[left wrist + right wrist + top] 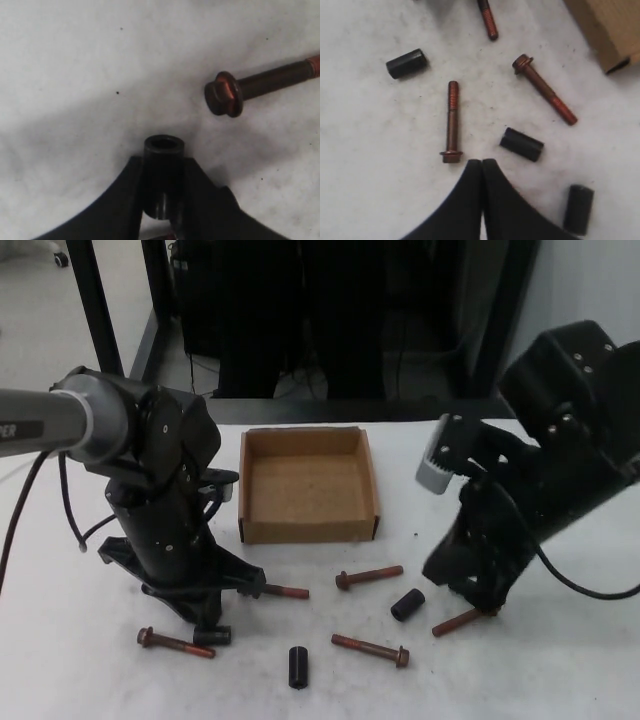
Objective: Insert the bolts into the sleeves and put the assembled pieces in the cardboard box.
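Left gripper (164, 167) — fingers clamped on black sleeve (164, 147), near-left of scene; bolt (260, 87) just beside. Right gripper (482, 167) — fingers together, nothing held, near-right. Cardboard box (308, 485) far centre, between both arms.

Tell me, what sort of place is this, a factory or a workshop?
Most likely a robotics lab, not a factory: a left arm and a right arm stand at one white bench, with a few loose bolts, sleeves and a small cardboard box laid out.
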